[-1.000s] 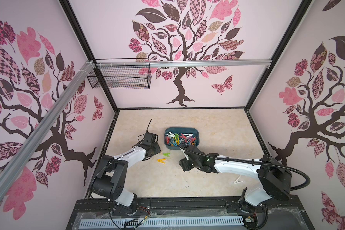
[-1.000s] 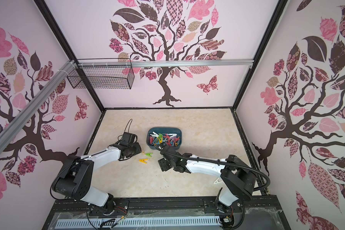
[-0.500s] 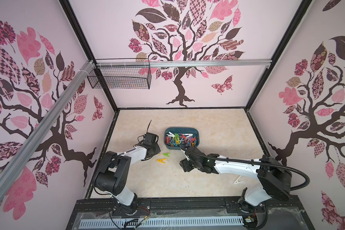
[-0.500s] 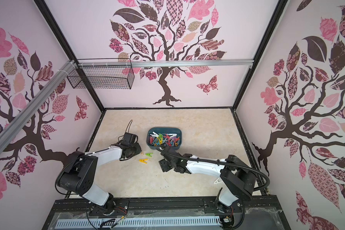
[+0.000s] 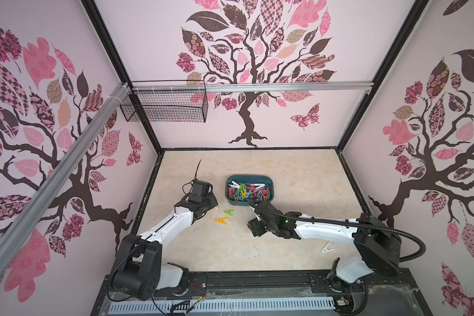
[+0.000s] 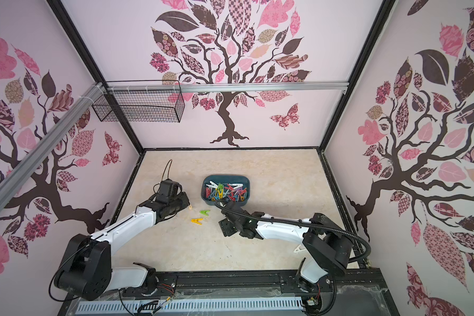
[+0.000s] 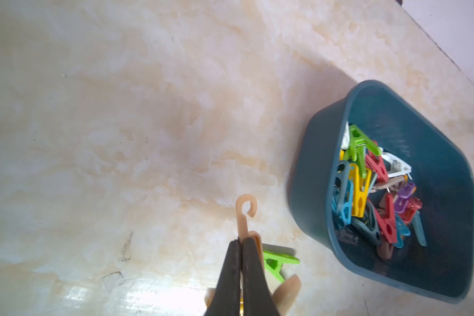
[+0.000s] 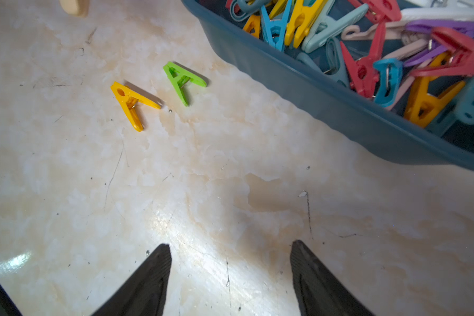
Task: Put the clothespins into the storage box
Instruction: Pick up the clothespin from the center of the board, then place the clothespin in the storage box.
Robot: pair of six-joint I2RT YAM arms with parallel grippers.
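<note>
Left wrist view: the left claw (image 7: 240,244) is clamped on a beige clothespin (image 7: 242,216) whose long axis runs straight on from the fingers, hooked end foremost, pointing past the storage box (image 7: 307,177) rather than at it. The box, already heaped with clothespins (image 7: 359,191), stands just to one side of that claw, so I judge the coming move a short sideways carry over its nearest wall. Outside that wall a green clothespin (image 7: 278,262) and a yellow clothespin (image 8: 132,102) lie flat on the counter (image 8: 230,164), between the two claws, and the right claw (image 8: 230,247) stands wide apart, empty.
</note>
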